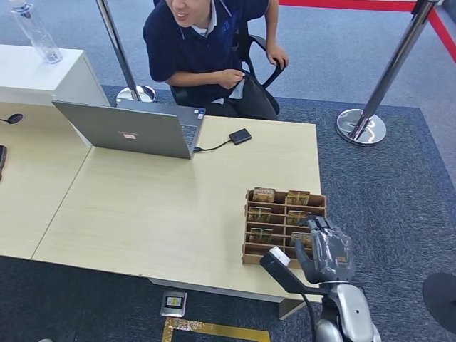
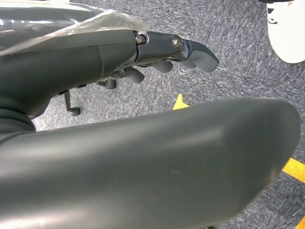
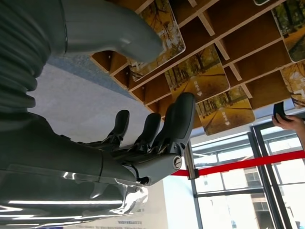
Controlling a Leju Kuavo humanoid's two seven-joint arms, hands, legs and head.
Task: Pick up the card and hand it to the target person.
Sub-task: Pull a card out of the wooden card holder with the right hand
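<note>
R hand (image 1: 328, 249) is hovering over the wooden tray (image 1: 251, 226), fingers (image 3: 179, 117) spread w/ nothing held, approaching for the pick. Card (image 3: 197, 72) is lying in a slot just beyond the fingertips. Next: prob. lowering & pinching its edge. L hand (image 2: 172, 50) is hanging, fingers loose.

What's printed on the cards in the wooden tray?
The cards show yellow autumn trees; clearest in the right wrist view.
</note>
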